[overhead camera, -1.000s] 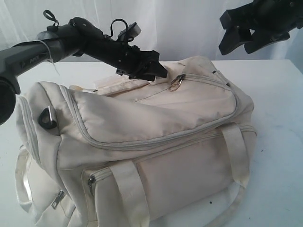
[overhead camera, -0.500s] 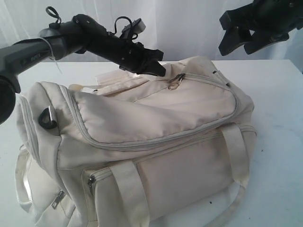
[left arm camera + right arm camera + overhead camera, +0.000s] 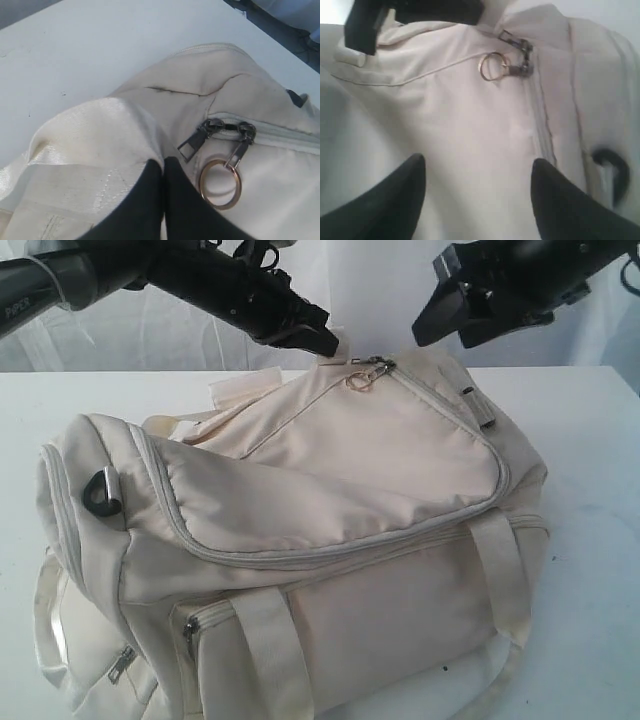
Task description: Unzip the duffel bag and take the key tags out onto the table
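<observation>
The cream duffel bag lies zipped on the white table. My left gripper is shut, pinching a fold of the bag's top fabric just beside the two dark zipper pulls and their brass ring. The fabric is drawn up into a peak under it. My right gripper hangs open above the bag's far right end, its fingers spread wide over the top panel, apart from the ring. The key tags are hidden.
A black D-ring sits on the bag's left end. Webbing handles and a zipped front pocket face the camera. Bare table lies to the right of the bag. A white curtain hangs behind.
My left gripper went from open to shut on the fabric by the zipper pulls and rose, lifting the bag's top. My right gripper moved left, toward the bag.
</observation>
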Robot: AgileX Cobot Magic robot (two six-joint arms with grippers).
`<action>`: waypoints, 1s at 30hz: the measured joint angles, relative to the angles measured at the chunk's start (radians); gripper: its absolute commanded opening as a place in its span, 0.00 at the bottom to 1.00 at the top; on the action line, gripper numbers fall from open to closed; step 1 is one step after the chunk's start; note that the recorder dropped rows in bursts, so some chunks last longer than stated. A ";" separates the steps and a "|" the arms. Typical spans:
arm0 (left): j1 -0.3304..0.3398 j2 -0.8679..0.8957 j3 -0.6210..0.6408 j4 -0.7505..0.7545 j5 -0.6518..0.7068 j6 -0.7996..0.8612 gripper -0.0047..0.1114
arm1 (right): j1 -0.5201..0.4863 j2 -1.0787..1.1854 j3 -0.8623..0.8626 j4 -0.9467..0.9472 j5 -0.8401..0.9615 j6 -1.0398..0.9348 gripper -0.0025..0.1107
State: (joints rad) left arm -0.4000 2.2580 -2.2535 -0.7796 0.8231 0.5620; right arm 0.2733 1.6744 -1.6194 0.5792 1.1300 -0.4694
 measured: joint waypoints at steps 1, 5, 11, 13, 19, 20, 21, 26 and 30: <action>0.000 -0.004 0.000 0.000 0.004 0.002 0.04 | 0.010 0.009 0.000 0.020 -0.010 -0.021 0.53; 0.000 -0.018 0.000 0.003 0.019 0.015 0.04 | 0.054 0.066 0.000 0.048 -0.087 -0.062 0.53; 0.000 -0.044 0.002 0.027 0.032 0.022 0.04 | 0.085 0.155 0.000 0.048 -0.183 -0.013 0.54; 0.000 -0.048 0.002 0.027 0.035 0.031 0.04 | 0.086 0.182 0.000 0.048 -0.209 0.003 0.54; 0.000 -0.050 0.002 0.033 0.035 0.043 0.04 | 0.086 0.252 0.002 0.101 -0.296 0.034 0.54; 0.000 -0.050 0.002 0.033 0.035 0.044 0.04 | 0.086 0.257 0.002 0.129 -0.304 0.032 0.54; 0.000 -0.050 0.002 0.033 0.035 0.046 0.04 | 0.086 0.263 0.004 0.156 -0.309 0.032 0.54; 0.002 -0.050 0.002 0.033 0.041 0.052 0.04 | 0.092 0.271 0.004 0.191 -0.310 0.015 0.54; 0.002 -0.050 0.002 0.033 0.049 0.060 0.04 | 0.098 0.271 0.004 0.094 -0.288 0.024 0.53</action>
State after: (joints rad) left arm -0.3983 2.2075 -2.2514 -0.7467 0.8725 0.6224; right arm 0.3713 1.9454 -1.6158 0.6737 0.8421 -0.4455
